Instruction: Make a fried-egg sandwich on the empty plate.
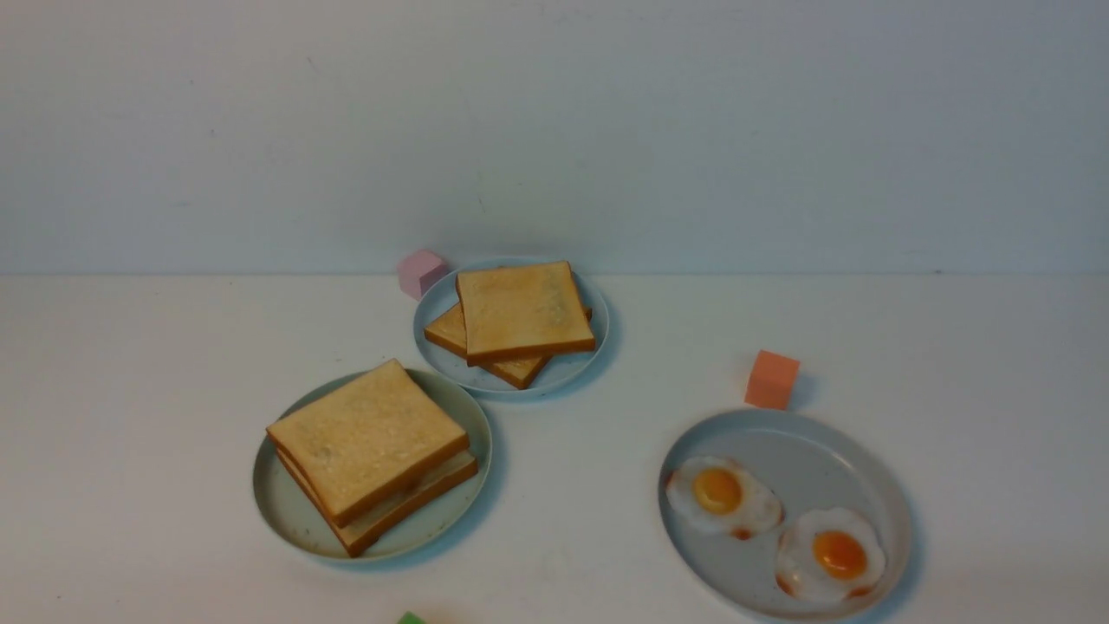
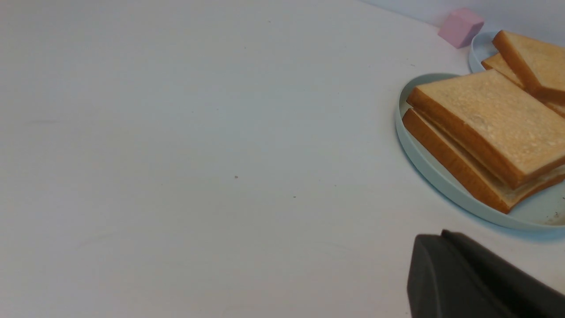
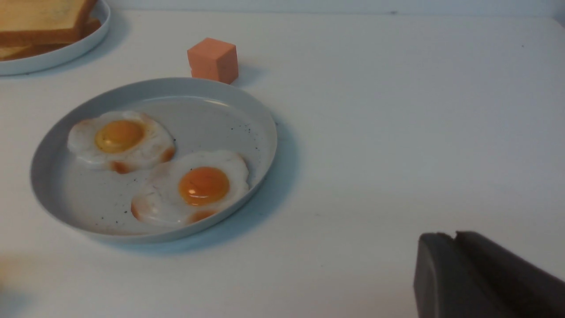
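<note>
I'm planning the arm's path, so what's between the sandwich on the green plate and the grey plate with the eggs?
Bare white tabletop between the sandwich and the grey plate, in the front view.

Sandwich (image 1: 368, 442) on left plate (image 1: 398, 537)

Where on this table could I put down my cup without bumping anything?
There's bare table between the green plate and the grey egg plate, and right of the orange block. It's crowded where the green plate, bluish toast plate and pink block bunch together.
</note>
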Motion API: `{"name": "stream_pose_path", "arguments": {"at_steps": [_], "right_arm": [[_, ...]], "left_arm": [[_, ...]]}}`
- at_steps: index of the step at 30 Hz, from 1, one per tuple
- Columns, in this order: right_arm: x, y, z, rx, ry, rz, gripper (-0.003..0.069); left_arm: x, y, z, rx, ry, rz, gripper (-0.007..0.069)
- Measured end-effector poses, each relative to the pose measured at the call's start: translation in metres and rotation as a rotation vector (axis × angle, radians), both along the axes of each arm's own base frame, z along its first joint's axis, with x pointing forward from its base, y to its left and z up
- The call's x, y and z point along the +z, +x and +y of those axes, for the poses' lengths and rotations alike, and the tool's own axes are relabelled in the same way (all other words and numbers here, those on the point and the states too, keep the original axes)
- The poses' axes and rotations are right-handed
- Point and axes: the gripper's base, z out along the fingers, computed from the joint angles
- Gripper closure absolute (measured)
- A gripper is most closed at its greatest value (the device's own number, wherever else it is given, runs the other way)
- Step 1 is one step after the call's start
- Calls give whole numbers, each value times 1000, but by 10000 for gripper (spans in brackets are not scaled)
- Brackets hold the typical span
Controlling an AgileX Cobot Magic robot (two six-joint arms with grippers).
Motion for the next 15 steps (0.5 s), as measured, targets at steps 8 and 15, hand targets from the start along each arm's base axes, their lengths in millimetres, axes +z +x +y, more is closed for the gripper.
{"name": "stream_pose_path", "arguments": {"at_steps": [8, 15], "right_arm": [[0, 0, 0, 0, 0, 0, 576], [0, 0, 0, 0, 0, 0, 568]], "left_arm": [[0, 0, 0, 0, -1, 0, 638], [0, 0, 0, 0, -1, 0, 638]]}}
